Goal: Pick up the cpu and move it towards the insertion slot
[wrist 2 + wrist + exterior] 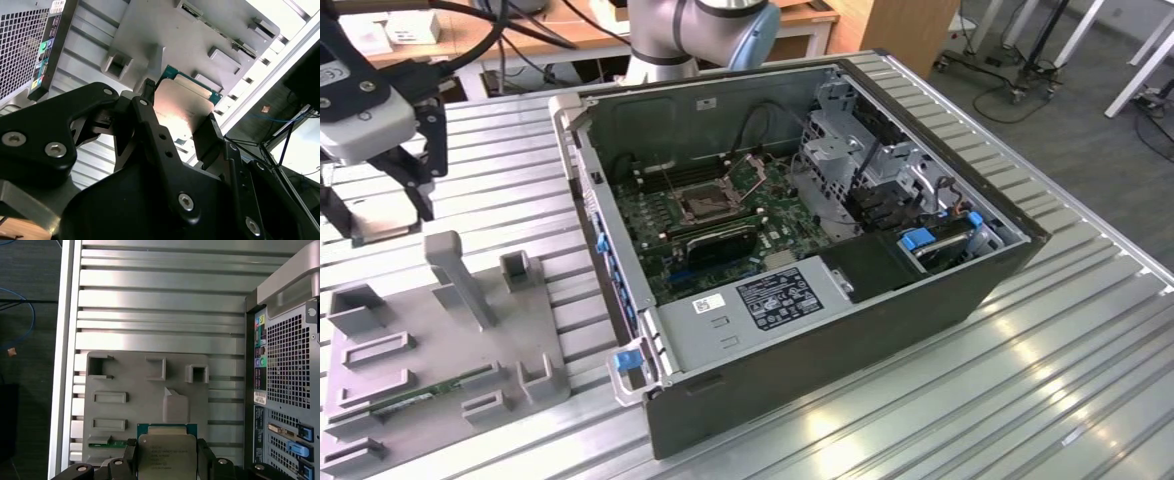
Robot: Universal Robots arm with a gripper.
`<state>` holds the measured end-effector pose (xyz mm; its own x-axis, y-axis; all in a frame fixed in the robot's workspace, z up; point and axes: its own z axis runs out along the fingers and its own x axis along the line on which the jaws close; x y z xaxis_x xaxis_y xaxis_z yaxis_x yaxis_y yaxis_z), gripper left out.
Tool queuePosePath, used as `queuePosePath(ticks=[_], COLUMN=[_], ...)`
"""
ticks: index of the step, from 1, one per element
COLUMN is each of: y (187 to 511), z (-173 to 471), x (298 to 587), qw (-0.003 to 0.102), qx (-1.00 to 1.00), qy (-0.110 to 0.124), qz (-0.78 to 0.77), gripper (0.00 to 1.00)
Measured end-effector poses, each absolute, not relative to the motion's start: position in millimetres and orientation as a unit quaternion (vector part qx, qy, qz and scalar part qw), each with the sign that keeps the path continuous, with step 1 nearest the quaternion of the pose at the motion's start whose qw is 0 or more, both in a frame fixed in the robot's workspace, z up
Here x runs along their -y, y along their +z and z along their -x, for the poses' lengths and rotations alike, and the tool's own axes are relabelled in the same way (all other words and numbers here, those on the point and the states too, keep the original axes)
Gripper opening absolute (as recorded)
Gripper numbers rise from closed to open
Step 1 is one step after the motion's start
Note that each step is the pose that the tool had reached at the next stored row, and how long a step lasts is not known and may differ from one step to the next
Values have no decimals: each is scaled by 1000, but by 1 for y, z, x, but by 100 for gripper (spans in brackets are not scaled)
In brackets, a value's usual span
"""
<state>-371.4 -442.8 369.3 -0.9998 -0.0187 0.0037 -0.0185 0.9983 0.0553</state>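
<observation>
The cpu (382, 216) is a flat square chip with a silvery top and a green-edged rim, lifted clear above the grey fixture plate (447, 345) at the exterior view's left. My gripper (379, 205) is shut on it, one black finger on each of two opposite edges. Both wrist views show the cpu (166, 454) (181, 106) clamped between the fingers (131, 454) of the gripper (166, 462) (176, 120). The insertion slot (700, 203) is a square socket with a dark centre on the green board inside the open computer case, well off toward the exterior view's right of the gripper.
The open computer case (854, 330) lies on the slatted metal table (1067, 380). On the fixture plate stand a tall grey post (458, 280) and low brackets. A green memory stick (424, 392) (107, 444) rests in it. The case's rear panel (287, 370) is close beside the plate.
</observation>
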Motion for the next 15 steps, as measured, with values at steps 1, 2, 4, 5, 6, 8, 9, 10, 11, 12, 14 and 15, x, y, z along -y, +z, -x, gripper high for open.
queuePosePath(ticks=[1,2,4,5,6,8,9,10,11,12,14,15], y=[369,369,369,369,369,369,369,369,369,369,369,369], z=[370,368,365,364,362,360,358,357,356,355,353,352], x=[443,443,443,443,443,443,443,443,443,443,443,443], qw=[2,2,2,2,2,2,2,2,2,2,2,2], qx=[1000,1000,1000,1000,1000,1000,1000,1000,1000,1000,1000,1000], qy=[-28,-28,-28,-28,-28,-28,-28,-28,-28,-28,-28,-28], qz=[-9,-9,-9,-9,-9,-9,-9,-9,-9,-9,-9,-9], gripper=[55,55,55,55,55,55,55,55,55,55,55,55])
